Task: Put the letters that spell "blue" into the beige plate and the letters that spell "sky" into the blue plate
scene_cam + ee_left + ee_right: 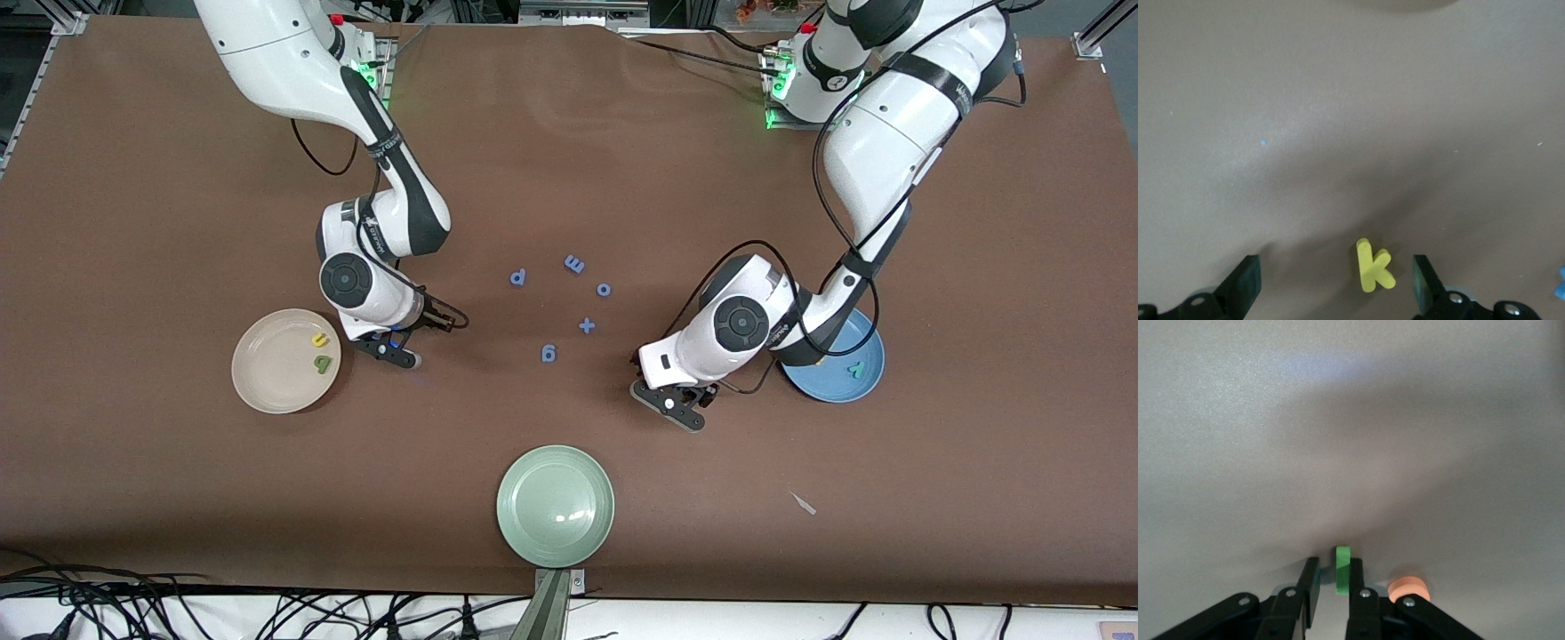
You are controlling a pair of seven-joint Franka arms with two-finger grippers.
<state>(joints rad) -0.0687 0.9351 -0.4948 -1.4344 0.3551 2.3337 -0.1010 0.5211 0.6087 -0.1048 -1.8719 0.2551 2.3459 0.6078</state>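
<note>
Letters for "blue" and "sky" are partly sorted on the brown tabletop (569, 160). Taking the pale green plate (556, 505) at the camera's edge as landmark, the beige plate (267, 373) lies farther from the camera, toward the right arm's end, and holds the yellow u (318, 340) and the olive-green b (323, 362). The blue plate (836, 387) lies farther from the camera than the green plate too, toward the left arm's end, partly under the left arm, with the teal-green y (855, 369) in it. A loose group of all-blue letters (573, 264) and a plus sign (587, 325) lies straight up from the green plate, between the two arms.

The right pincer (1331, 587) is low at the tabletop just beside the beige plate. Its fingers stand narrowly apart around the light green l (1342, 570), which stands on edge between them, touching one finger; I cannot tell whether the grip is closed. The orange e (1409, 588) lies just outside one finger.

The left pincer (1338, 283) hangs low over the tabletop beside the blue plate, fingers wide apart. The yellow k (1373, 265) lies flat between them, closer to one finger and touching neither.
</note>
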